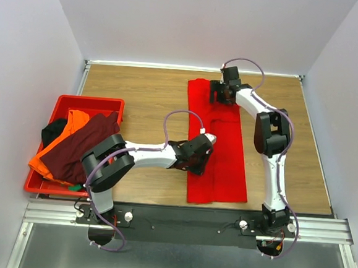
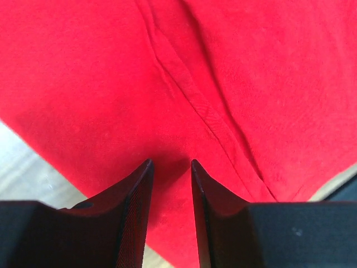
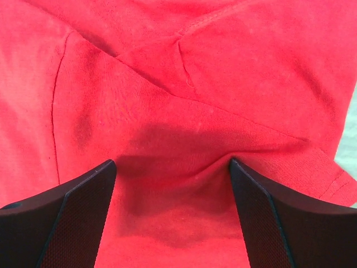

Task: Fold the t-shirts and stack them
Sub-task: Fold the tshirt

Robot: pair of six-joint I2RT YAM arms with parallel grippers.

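Tabletop [image 1: 145, 94] of brown wood, walled in pale grey, carrying a bright red soft cloth t-shirt [image 1: 227, 150] right of centre. Folded into a long narrow strip, running from the far side down toward the near edge, flat except for low creases.

Left gripper [image 1: 197, 160] reaching in from the left, low over the strip's left edge about halfway along. Seen from the left wrist [image 2: 171, 163]: black fingers [image 2: 136, 195] parted by only a narrow gap, tips down at the red t-shirt [image 2: 83, 84], nothing visibly pinched between them. Stitched hem ridge [image 2: 189, 89] slanting across the cloth just beyond the tips; bare tabletop showing at lower left.

Right gripper [image 1: 221, 94] stretched out to the far end of the strip, sitting over its top edge. From the right wrist [image 3: 173, 162]: fingers [image 3: 78, 212] spread wide, pressing onto the red t-shirt [image 3: 251, 72], with cloth rumpled and shadowed in the space between, overlapping folded layers above. Not clamped on anything.

Rigid red plastic crate [image 1: 91, 100] at the left side of the table, well apart from the strip. Heaped inside and spilling over its rim: orange t-shirt [image 1: 74, 121], dark maroon t-shirt [image 1: 82, 148] lying on top, black t-shirt [image 1: 53, 130] bunched at the left wall. All three unfolded.
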